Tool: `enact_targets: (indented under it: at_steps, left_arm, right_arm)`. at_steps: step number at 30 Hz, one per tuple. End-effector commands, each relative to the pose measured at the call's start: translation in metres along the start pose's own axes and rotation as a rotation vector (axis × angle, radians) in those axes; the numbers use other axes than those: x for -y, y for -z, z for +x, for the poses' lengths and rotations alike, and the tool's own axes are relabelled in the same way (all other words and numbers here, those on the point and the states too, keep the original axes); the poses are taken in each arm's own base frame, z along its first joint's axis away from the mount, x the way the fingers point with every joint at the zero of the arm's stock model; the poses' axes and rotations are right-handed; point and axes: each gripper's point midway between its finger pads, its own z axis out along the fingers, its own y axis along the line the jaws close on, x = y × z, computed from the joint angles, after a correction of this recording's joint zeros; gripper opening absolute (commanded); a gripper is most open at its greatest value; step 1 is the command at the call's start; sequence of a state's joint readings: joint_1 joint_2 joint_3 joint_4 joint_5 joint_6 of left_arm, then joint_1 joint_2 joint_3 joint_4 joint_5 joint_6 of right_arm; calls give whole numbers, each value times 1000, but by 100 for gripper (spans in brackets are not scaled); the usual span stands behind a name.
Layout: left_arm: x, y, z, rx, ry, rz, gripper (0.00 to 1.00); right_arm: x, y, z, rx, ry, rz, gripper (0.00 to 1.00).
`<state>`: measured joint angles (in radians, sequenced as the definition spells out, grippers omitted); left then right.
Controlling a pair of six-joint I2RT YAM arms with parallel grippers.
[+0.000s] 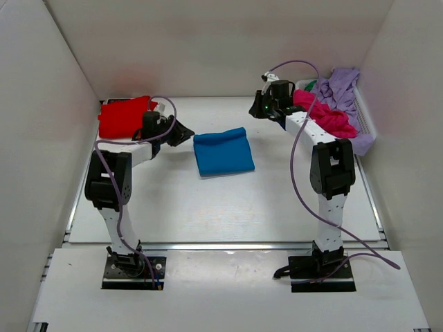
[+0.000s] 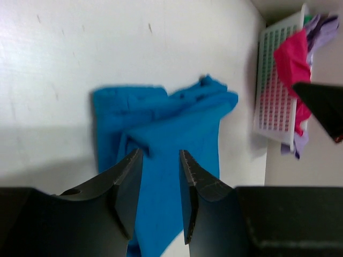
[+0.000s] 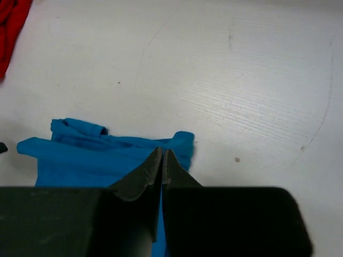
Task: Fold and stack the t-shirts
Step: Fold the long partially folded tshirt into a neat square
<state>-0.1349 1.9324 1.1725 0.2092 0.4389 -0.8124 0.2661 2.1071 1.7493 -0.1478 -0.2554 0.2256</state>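
A bright blue t-shirt lies folded in a rough rectangle at the middle of the table. My left gripper hovers just left of it, open, and the blue t-shirt shows beyond the empty gap between its fingertips. My right gripper hangs above the table, back and to the right of the blue shirt. In its wrist view the right gripper is shut with nothing between the jaws, the blue t-shirt below. A red t-shirt lies folded at the back left. Magenta and lilac t-shirts fill the basket.
The white slatted basket stands against the right wall, behind my right arm's forearm. White walls close in the table on the left, back and right. The basket also shows at the right of the left wrist view.
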Motion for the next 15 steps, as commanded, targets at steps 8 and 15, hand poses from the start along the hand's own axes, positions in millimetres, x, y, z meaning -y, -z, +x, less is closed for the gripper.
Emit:
enact_targets:
  at_steps: [8, 15]
  left_arm:
    - [52, 13, 25, -28, -154, 124, 45]
    - [38, -32, 3, -5, -106, 76, 44]
  right_arm:
    - [-18, 19, 26, -69, 45, -67, 0]
    - [-28, 22, 55, -117, 56, -93, 0]
